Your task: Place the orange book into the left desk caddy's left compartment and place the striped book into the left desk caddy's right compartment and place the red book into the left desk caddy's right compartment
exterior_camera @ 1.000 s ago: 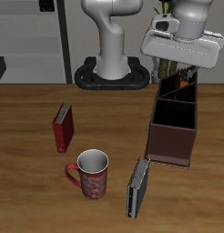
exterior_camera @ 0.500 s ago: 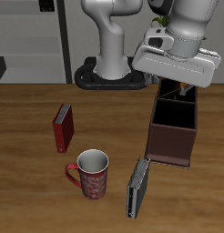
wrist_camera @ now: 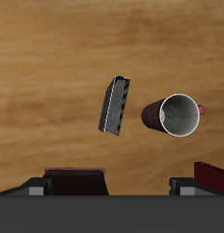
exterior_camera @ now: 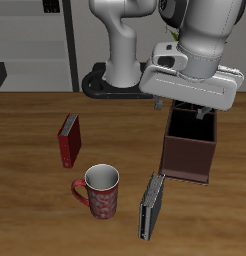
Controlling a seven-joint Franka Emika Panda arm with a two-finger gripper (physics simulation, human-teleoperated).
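The left desk caddy [exterior_camera: 188, 150], a long maroon-brown box, stands beside the striped book [exterior_camera: 152, 206], which stands upright nearer the table's front. My gripper [exterior_camera: 197, 110] hangs open and empty over the caddy's middle. Its hand hides the caddy's far end, with the left compartment, and the orange book is hidden. The red book [exterior_camera: 68, 140] stands farther off, beyond the mug. The wrist view shows the striped book [wrist_camera: 117, 106], the caddy's front end [wrist_camera: 76, 178], a corner of the red book [wrist_camera: 214, 175], and my gripper [wrist_camera: 112, 187] with its fingers wide apart.
A red-patterned mug [exterior_camera: 98, 190] stands between the red book and the striped book; it also shows in the wrist view [wrist_camera: 176, 115]. The robot's base [exterior_camera: 120, 80] is at the table's back. Shelving stands behind the table.
My gripper has moved from the caddy's far end toward the table's front, over the caddy. The orange patch seen in the far end earlier is now covered by the hand.
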